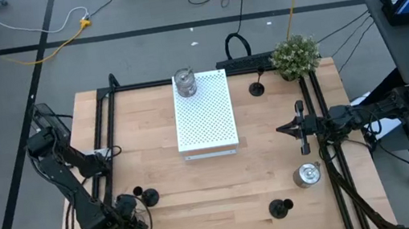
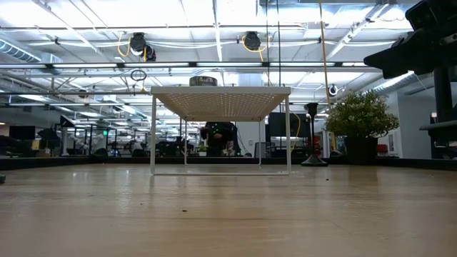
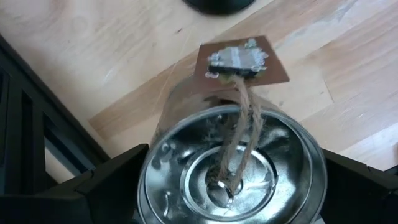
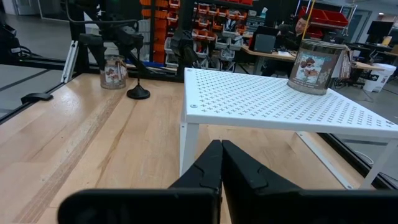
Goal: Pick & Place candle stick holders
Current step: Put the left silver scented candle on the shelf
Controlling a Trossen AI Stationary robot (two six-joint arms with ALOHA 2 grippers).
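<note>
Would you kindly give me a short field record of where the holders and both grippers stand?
left gripper: near-left table corner, fingers closed on held silver holder
right gripper: fingers shut, empty, right of white board
on board: second silver holder
on table: third silver holder; three black holders

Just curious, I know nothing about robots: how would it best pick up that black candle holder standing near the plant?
Probably by the thin upright stem of the black candle holder, with a hand coming from above or the side; the round base lies too flat on the table to pinch.
</note>
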